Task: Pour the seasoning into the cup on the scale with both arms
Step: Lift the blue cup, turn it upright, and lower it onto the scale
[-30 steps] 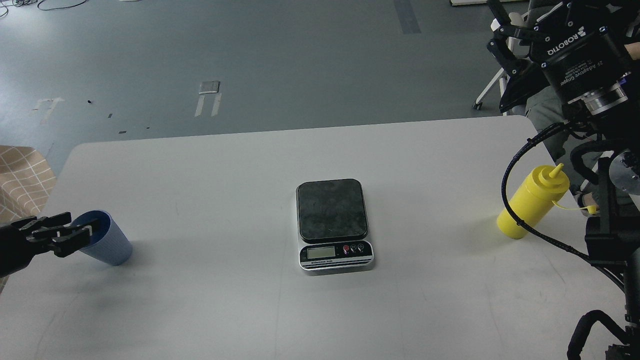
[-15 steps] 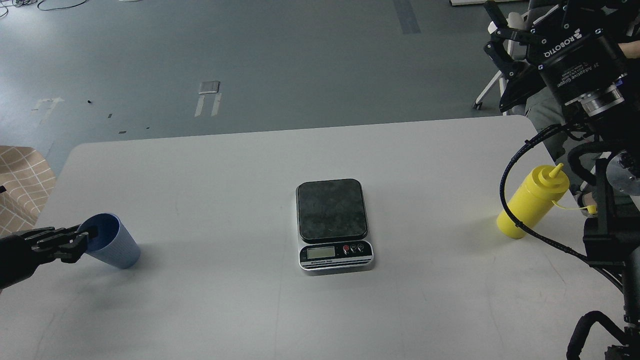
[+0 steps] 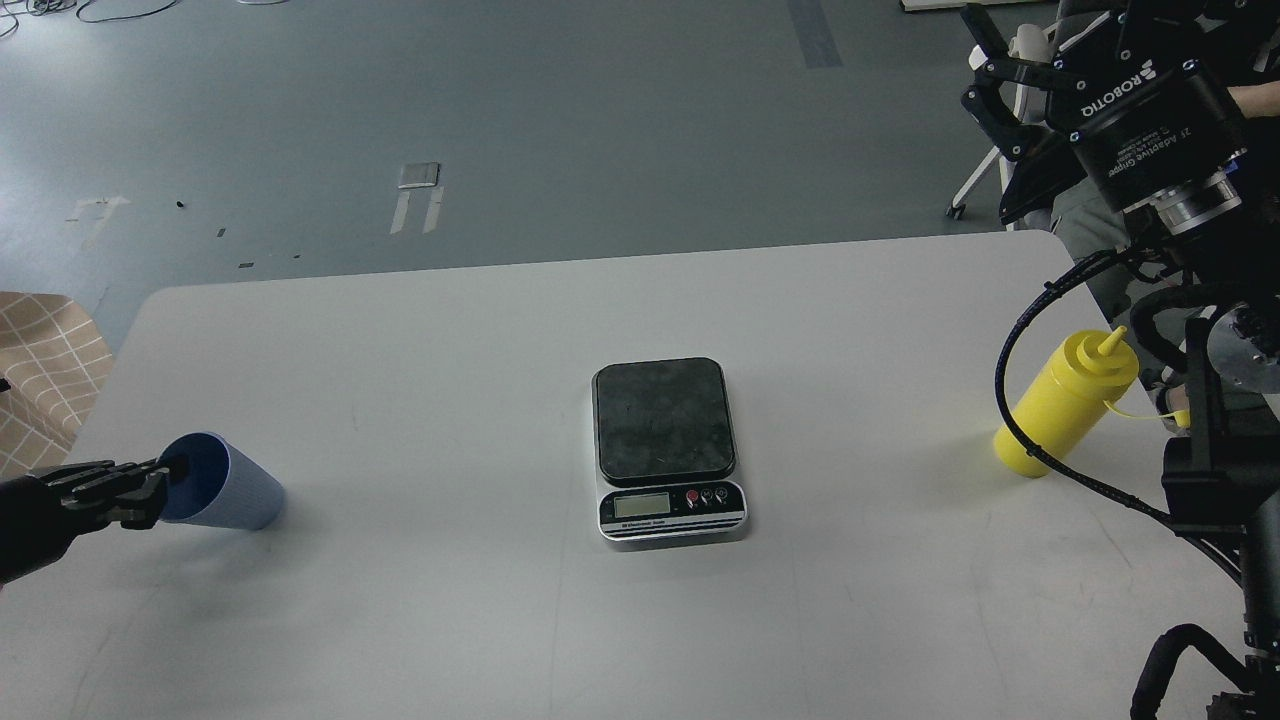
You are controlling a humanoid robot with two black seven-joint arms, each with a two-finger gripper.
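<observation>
Since the earlier frames, the cup (image 3: 222, 482) has been tipped further over toward 9 o'clock, and the left gripper (image 3: 150, 488) has been moved slightly toward 6 o'clock; the right gripper (image 3: 985, 70) has been shifted slightly toward 9 o'clock. The cup is now seen tilted at 9 o'clock on the table (image 3: 500, 330), its open mouth turned toward the left gripper and its base pointed toward the scale (image 3: 667, 449). The left gripper's fingertips are located at the cup's rim, with one seemingly at the mouth; the fingers are seen dark and nearly end-on, so it cannot be told how far apart they are set or whether the rim is pinched. The scale is positioned at the centre of the table, its dark platform bare and its display strip turned toward 6 o'clock. The bottle (image 3: 1062, 402) is placed upright at 3 o'clock, well apart from the scale, with a black cable (image 3: 1010, 345) crossing in front of it. The right gripper is held high at 1 o'clock, beyond the table's far edge; its fingers are spread apart and nothing is held in it.
</observation>
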